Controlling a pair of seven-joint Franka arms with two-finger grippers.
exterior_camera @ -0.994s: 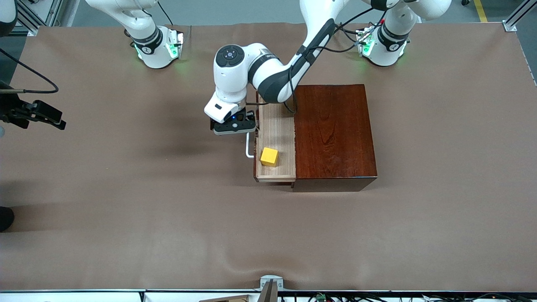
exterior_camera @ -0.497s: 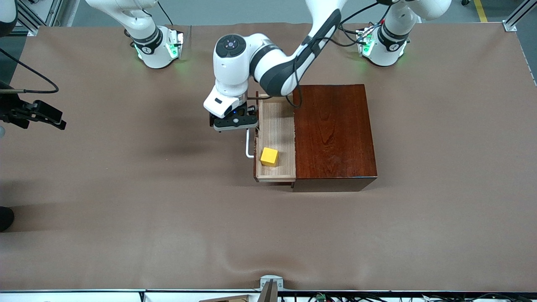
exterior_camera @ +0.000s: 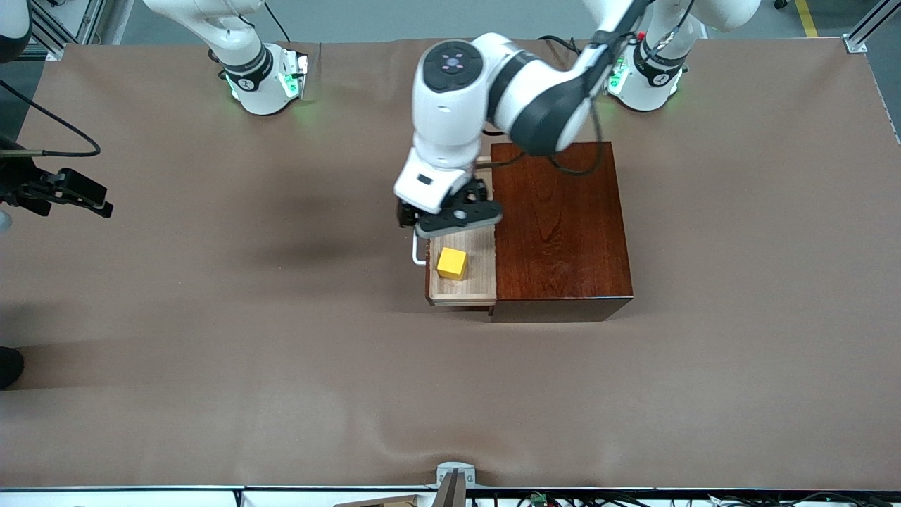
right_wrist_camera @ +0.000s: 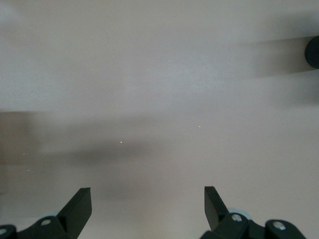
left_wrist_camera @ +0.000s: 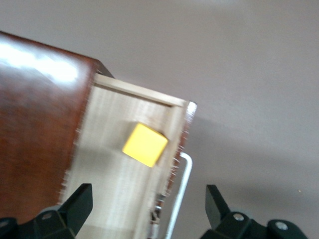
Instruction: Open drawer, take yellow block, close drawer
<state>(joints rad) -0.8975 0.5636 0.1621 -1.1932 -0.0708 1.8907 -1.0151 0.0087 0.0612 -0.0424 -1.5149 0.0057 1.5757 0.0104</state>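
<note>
The left arm's white wrist and black left gripper (exterior_camera: 450, 215) hang over the pulled-out drawer (exterior_camera: 479, 278) of pale wood, hiding the tray's end nearest the robots' bases and most of its white U-shaped bar handle (exterior_camera: 418, 252); the left wrist view is blurred, its edge cutting off the glossy reddish-brown wooden box (left_wrist_camera: 35, 129); the right gripper (right_wrist_camera: 147, 209) shows only two spread fingertips (right_wrist_camera: 79, 201), the rest cut off.

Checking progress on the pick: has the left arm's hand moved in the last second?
Yes. The left hand, open, has shifted from beside the white bar handle to over the pulled-out pale-wood drawer, above the small yellow block.
</note>
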